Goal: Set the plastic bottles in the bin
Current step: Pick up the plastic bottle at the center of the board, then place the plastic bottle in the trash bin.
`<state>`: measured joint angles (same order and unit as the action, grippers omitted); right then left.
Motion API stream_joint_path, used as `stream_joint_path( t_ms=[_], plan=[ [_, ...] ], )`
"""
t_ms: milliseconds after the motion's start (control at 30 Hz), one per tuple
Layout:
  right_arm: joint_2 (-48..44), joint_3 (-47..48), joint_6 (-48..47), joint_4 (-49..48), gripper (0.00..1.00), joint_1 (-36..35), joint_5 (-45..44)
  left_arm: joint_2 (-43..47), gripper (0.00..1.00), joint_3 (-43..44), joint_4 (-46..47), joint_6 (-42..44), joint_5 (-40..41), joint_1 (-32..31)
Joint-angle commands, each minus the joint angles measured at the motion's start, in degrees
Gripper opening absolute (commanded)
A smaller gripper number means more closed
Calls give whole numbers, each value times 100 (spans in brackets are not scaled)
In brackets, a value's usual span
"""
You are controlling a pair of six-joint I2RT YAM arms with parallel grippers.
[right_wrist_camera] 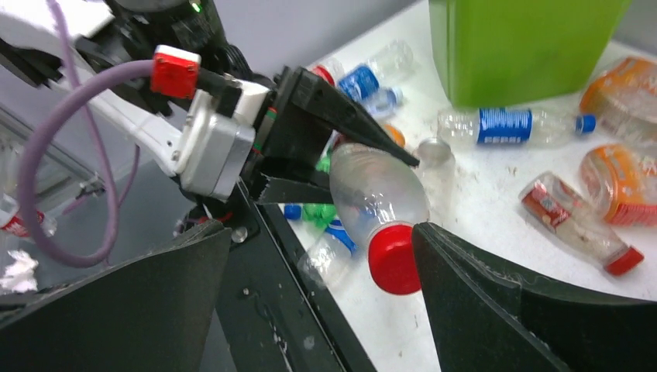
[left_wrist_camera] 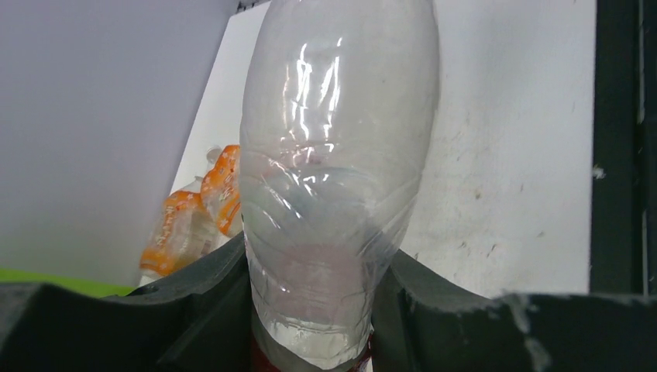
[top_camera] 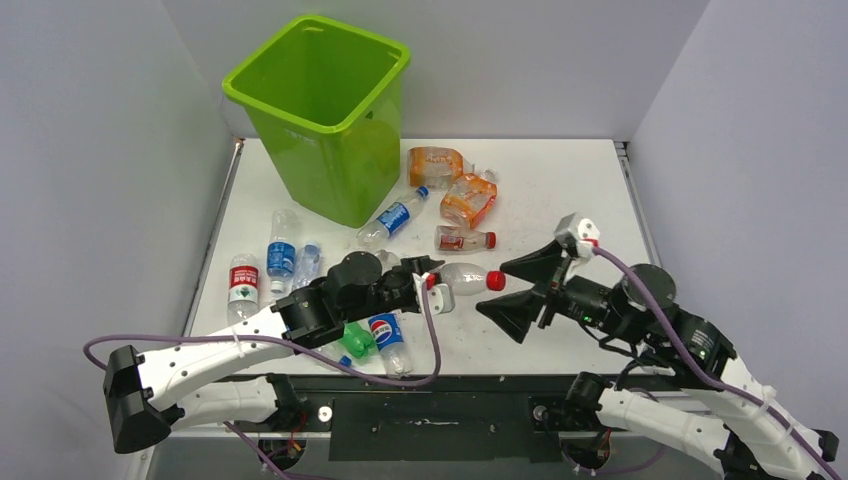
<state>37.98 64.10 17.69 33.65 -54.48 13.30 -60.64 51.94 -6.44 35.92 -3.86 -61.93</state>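
Note:
My left gripper (top_camera: 432, 285) is shut on the base end of a clear bottle (top_camera: 462, 277) with a red cap (top_camera: 495, 281) and holds it level, cap pointing right. The left wrist view shows the bottle (left_wrist_camera: 333, 178) wedged between the fingers (left_wrist_camera: 194, 302). My right gripper (top_camera: 522, 290) is open, its jaws spread wide just right of the cap. In the right wrist view the cap (right_wrist_camera: 393, 260) sits close against one finger (right_wrist_camera: 480, 294). The lime-green bin (top_camera: 320, 110) stands at the back left. Other bottles lie on the table.
Two orange bottles (top_camera: 468, 200), a blue-labelled one (top_camera: 395, 218) and a red-labelled one (top_camera: 463, 239) lie right of the bin. Three bottles (top_camera: 282, 250) lie at the left. A green bottle (top_camera: 357, 340) and a blue-labelled one (top_camera: 387, 340) lie under the left arm.

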Motion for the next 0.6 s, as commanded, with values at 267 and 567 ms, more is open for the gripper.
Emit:
stream_joint_path(
  t_ms=[267,567],
  plan=[
    [-950,-979,426,-2208,90,-34,-385,961,0,-1229,3016,-3272,-441,-47],
    [-1311,-2120,745,-3544,90,-23,-648,1056,0,-1727,5132,-6075,200,-40]
  ],
)
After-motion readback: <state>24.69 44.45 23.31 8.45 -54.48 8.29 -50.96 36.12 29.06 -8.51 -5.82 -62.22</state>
